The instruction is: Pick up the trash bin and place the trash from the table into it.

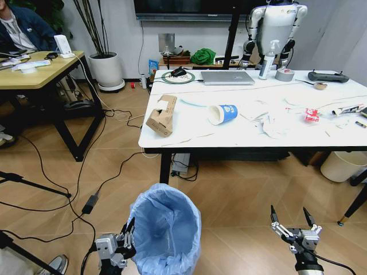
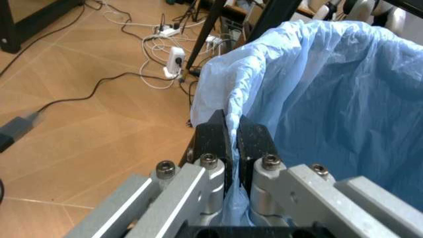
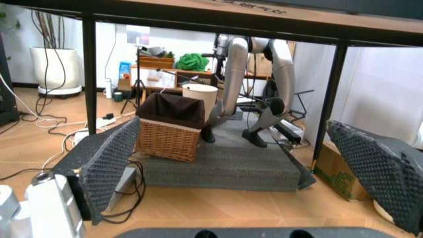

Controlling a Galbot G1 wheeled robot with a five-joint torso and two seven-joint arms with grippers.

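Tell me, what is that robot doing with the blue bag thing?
The robot's left gripper has its fingers pinched shut on the rim of the trash bin, which sits low in front of the robot. Its right gripper waits open beside the bin, holding nothing. The trash is on the table: a cardboard box, a paper cup and crumpled tissues.

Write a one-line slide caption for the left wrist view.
Left gripper shut on the trash bin's blue bag rim, above a wooden floor strewn with cables.
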